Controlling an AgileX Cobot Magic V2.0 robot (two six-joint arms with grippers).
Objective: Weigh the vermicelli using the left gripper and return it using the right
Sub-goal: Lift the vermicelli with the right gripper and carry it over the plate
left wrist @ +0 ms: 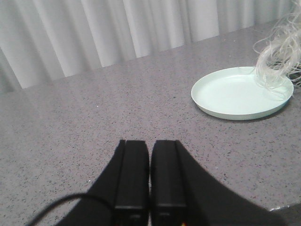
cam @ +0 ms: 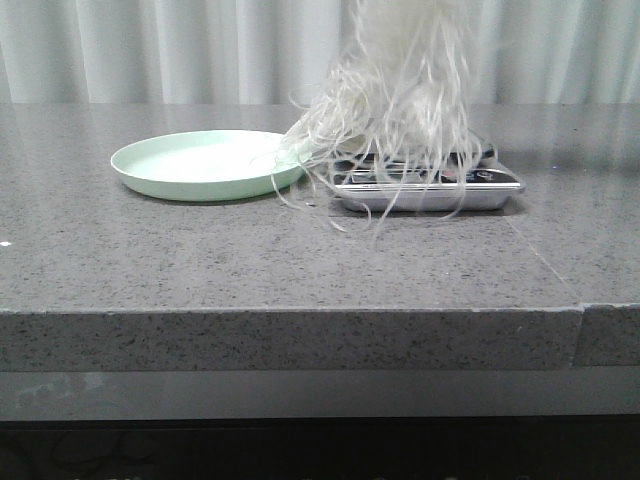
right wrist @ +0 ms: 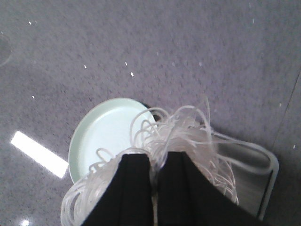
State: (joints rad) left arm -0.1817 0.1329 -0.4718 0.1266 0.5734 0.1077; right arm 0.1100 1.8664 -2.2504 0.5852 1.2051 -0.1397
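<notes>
The vermicelli (cam: 400, 110), a fluffy heap of thin white curly strands, hangs above the steel scale (cam: 490, 190), its lower strands trailing over the scale and the rim of the pale green plate (cam: 200, 165). My right gripper (right wrist: 154, 157) is shut on the vermicelli (right wrist: 188, 136), with the plate (right wrist: 108, 136) and the scale (right wrist: 254, 169) beneath it. The gripper itself is out of the front view, above its top edge. My left gripper (left wrist: 149, 143) is shut and empty, low over the grey counter, well away from the plate (left wrist: 235, 96). Some vermicelli strands (left wrist: 277, 56) show over the plate's far rim.
The grey speckled counter (cam: 150, 260) has a front edge close to the camera. A pale pleated curtain (cam: 150, 50) hangs behind. A seam in the counter (cam: 545, 260) runs to the right of the scale.
</notes>
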